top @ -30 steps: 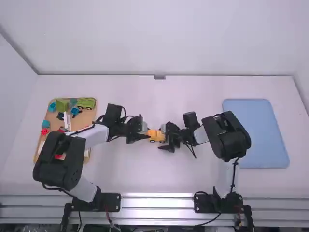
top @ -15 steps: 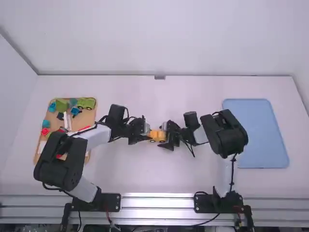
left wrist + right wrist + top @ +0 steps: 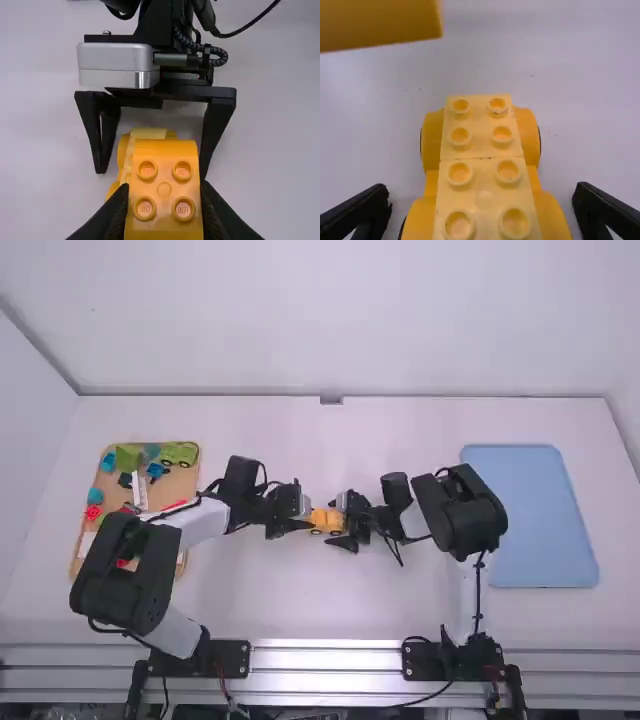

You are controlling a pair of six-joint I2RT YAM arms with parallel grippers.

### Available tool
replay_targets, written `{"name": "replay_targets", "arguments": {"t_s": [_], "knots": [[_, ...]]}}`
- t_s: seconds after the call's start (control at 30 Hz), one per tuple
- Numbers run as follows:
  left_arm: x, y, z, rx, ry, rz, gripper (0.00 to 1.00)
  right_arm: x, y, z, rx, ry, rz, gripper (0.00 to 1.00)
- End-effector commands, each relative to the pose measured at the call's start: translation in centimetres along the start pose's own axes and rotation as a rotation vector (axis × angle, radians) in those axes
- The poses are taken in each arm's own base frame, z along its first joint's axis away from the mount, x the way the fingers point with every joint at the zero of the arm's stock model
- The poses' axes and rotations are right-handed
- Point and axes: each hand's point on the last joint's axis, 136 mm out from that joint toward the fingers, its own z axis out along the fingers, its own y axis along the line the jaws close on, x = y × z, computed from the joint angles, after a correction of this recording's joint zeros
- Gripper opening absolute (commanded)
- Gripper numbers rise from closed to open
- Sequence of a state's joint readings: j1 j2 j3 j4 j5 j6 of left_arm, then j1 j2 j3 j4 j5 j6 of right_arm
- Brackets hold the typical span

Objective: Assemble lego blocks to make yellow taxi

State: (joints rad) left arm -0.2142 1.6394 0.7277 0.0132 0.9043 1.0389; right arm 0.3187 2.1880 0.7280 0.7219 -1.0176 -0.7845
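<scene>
Yellow taxi body [image 3: 484,172] sits mid-frame in the high view, between the two grippers. At left, the left arm [image 3: 120,575] partly blocks a tray [image 3: 182,485] of blocks; at right lies a blue mat [image 3: 540,520]. The left gripper [image 3: 308,520] grips an orange-yellow four-stud block [image 3: 165,190]; the right gripper [image 3: 336,523] is open around the body, whose top is pale and studded between rounded sides.

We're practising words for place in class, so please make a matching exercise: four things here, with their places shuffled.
1. Orange block
2. Wheeled yellow base
3. Blue tray
4. Tan tray

A. Table's right side
B. Between the right gripper's spread fingers
C. Table's left side, bearing green pieces
D. Held by the left gripper

Pairs: 1-D, 2-B, 3-A, 4-C
</scene>
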Motion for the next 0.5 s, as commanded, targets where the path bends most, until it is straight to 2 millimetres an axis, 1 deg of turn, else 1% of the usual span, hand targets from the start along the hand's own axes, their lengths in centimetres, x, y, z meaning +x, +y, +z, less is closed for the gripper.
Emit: {"name": "replay_targets", "arguments": {"t_s": [0.0, 0.13, 0.17, 0.27, 0.33, 0.37, 0.4, 0.47], "knots": [[-0.9, 0.1, 0.0, 0.006, -0.021, 0.014, 0.1, 0.3, -0.3, 0.0, 0.002, 0.0, 0.008, 0.98], [-0.4, 0.3, 0.4, 0.008, -0.021, 0.012, 0.08, 0.2, -0.3, 0.1, 0.003, -0.003, -0.034, 0.98], [0.0, 0.3, 0.8, 0.013, -0.024, 0.01, 0.07, 0.2, -0.6, -0.2, 0.013, -0.005, -0.036, 0.98], [-0.3, 0.1, 1.2, 0.039, -0.076, 0.017, 0.07, 0.2, -1.1, -0.5, 0.025, -0.013, -0.022, 0.98], [-0.5, 0.4, 1.5, 0.039, -0.104, 0.036, 0.06, 0.1, -1.2, -0.5, 0.031, -0.015, -0.014, 0.88], [-0.2, 0.7, 1.7, 0.028, -0.101, 0.047, 0.05, 0.1, -1.2, -0.5, 0.029, -0.016, -0.016, 0.8], [-0.1, 0.8, 1.8, 0.025, -0.103, 0.052, 0.05, 0.1, -1.2, -0.5, 0.029, -0.015, -0.021, 0.74], [-0.1, 1.1, 2.0, 0.021, -0.114, 0.029, 0.05, 0.2, -1.3, -0.6, 0.033, -0.015, -0.019, 0.64]]}}
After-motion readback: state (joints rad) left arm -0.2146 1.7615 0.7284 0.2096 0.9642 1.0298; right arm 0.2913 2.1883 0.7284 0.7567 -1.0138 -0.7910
